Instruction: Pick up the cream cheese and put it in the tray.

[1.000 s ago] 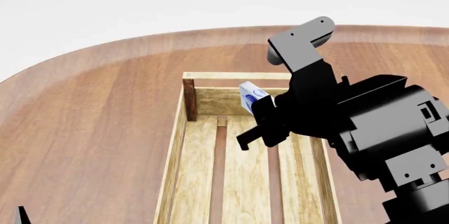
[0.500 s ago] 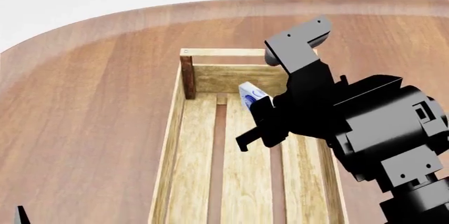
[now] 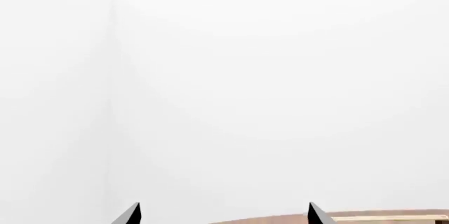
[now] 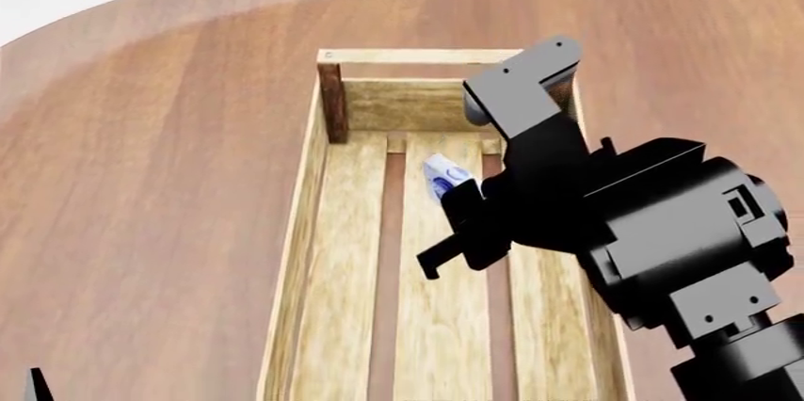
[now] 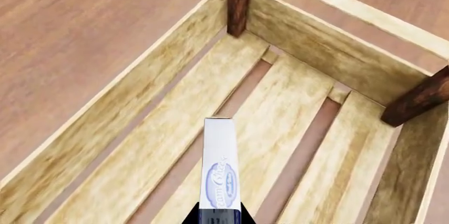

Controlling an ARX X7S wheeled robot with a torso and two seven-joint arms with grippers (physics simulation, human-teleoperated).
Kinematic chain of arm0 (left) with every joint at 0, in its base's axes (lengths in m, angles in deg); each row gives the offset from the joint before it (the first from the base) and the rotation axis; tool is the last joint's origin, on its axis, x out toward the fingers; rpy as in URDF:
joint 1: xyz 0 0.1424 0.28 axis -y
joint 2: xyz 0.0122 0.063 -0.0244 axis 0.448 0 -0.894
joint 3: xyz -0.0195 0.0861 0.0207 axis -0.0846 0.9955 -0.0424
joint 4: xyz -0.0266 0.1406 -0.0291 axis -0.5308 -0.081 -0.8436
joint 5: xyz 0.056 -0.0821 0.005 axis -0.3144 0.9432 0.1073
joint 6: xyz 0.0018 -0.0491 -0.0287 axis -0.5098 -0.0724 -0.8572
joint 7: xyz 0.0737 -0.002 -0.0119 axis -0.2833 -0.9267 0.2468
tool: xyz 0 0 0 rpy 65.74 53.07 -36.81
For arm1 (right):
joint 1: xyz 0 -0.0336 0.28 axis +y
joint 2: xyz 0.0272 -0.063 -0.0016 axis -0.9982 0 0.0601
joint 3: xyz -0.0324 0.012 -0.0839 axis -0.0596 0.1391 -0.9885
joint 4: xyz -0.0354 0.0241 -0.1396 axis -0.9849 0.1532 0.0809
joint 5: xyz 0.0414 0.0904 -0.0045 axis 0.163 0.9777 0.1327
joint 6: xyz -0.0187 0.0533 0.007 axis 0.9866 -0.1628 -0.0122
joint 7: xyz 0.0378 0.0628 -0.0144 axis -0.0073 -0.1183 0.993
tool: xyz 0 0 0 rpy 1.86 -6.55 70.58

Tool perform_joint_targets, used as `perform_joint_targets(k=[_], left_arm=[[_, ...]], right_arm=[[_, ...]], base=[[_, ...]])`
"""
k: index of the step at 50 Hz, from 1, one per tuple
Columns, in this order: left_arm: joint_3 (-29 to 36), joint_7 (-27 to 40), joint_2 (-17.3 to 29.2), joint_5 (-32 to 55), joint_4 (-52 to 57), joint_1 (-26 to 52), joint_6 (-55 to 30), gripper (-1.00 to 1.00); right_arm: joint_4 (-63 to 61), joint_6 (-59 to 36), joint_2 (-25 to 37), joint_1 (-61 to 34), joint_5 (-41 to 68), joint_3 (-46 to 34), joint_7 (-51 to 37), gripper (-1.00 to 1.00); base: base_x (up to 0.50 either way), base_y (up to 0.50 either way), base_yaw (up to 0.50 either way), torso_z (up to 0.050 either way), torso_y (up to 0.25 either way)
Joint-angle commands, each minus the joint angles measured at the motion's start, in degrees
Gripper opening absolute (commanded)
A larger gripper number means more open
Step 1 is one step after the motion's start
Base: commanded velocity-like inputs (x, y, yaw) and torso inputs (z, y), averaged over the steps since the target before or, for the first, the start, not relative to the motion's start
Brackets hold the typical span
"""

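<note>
My right gripper [image 4: 449,196] is shut on the cream cheese [image 4: 442,175], a small white box with a blue oval logo. It holds the box on edge over the far half of the tray [image 4: 292,260], a long light wooden slatted crate with dark brown corner posts. In the right wrist view the cream cheese [image 5: 220,166] sticks out from between the fingertips of the gripper [image 5: 220,219], above the tray's slatted floor [image 5: 147,150]. My left gripper [image 3: 223,217] shows only two fingertips set wide apart, open, pointing at white background.
The tray lies on a round brown wooden table [image 4: 151,184]. A dark corner post [image 4: 333,104] stands at the tray's far left corner and another [image 5: 419,98] at the far right. A sliver of the left arm [image 4: 38,387] shows at the bottom left.
The right gripper has come down with the cream cheese, lower over the tray's floor. The head view has shifted so the tray's far end sits higher in the picture.
</note>
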Motion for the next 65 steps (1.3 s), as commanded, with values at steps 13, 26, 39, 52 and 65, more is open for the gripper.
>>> perform_joint_targets(k=[13, 26, 39, 52, 65], left_arm=[[0.0, 0.4, 0.2, 0.0, 0.2, -0.1, -0.2, 1.0], [0.1, 0.5, 0.3, 0.1, 0.4, 0.0, -0.2, 1.0], [0.1, 0.7, 0.4, 0.1, 0.0, 0.1, 0.1, 1.0], [0.3, 0.8, 0.5, 0.0, 0.1, -0.1, 0.1, 1.0], [0.3, 0.9, 0.6, 0.0, -0.1, 0.0, 0.4, 1.0]], right_arm=[[-0.3, 1.1, -0.6, -0.1, -0.7, -0.9, 0.5, -1.0], [-0.2, 1.1, -0.8, -0.3, -0.7, -1.2, 0.5, -1.0], [0.0, 1.2, -0.9, -0.4, -0.6, -1.2, 0.3, -1.0], [-0.8, 0.8, -0.7, -0.3, -0.4, -1.2, 0.0, -1.0], [-0.1, 1.2, -0.8, -0.4, -0.6, -1.5, 0.0, -1.0]], base=[[0.0, 0.0, 0.0, 0.0, -0.084], [0.0, 0.0, 0.0, 0.0, -0.085], [0.0, 0.0, 0.0, 0.0, -0.085], [0.0, 0.0, 0.0, 0.0, -0.085], [0.0, 0.0, 0.0, 0.0, -0.085]])
